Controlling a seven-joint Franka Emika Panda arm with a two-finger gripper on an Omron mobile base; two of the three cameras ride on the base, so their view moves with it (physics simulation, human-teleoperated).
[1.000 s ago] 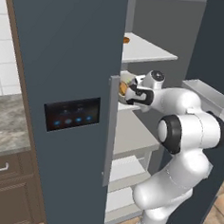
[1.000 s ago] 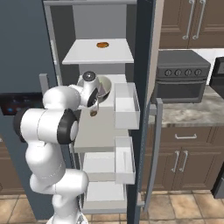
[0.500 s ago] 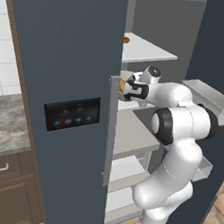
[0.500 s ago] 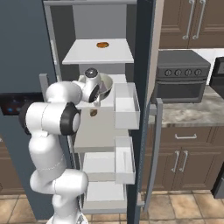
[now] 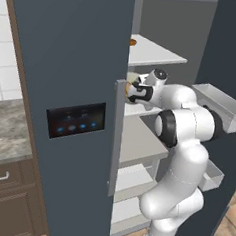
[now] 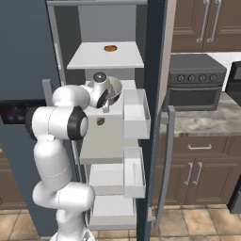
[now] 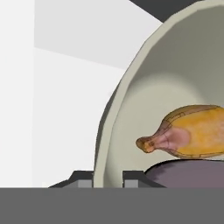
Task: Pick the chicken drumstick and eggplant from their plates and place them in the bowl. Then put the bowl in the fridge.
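Note:
The pale grey-green bowl point(image 6: 114, 88) hangs just over a white middle shelf inside the open fridge point(image 5: 69, 61). My gripper point(image 7: 108, 177) is shut on the bowl's point(image 7: 131, 109) near rim, which runs between the two fingertips. Inside the bowl lie the golden chicken drumstick point(image 7: 192, 135) and, below it, the dark purple eggplant point(image 7: 188, 175). In the left base view the gripper point(image 5: 134, 91) reaches in behind the door edge, and the bowl point(image 5: 131, 77) peeks out there. The plates are out of view.
A small brown item point(image 6: 110, 48) sits on the top shelf, another point(image 6: 100, 121) on the shelf below the bowl. White door bins point(image 6: 135, 113) stand close on the right. Beyond the right door is a stone counter point(image 6: 207, 117) with a dark oven point(image 6: 195, 80).
The arm has swung its elbow up and carried the bowl slightly deeper into the fridge. The grip on the rim is unchanged.

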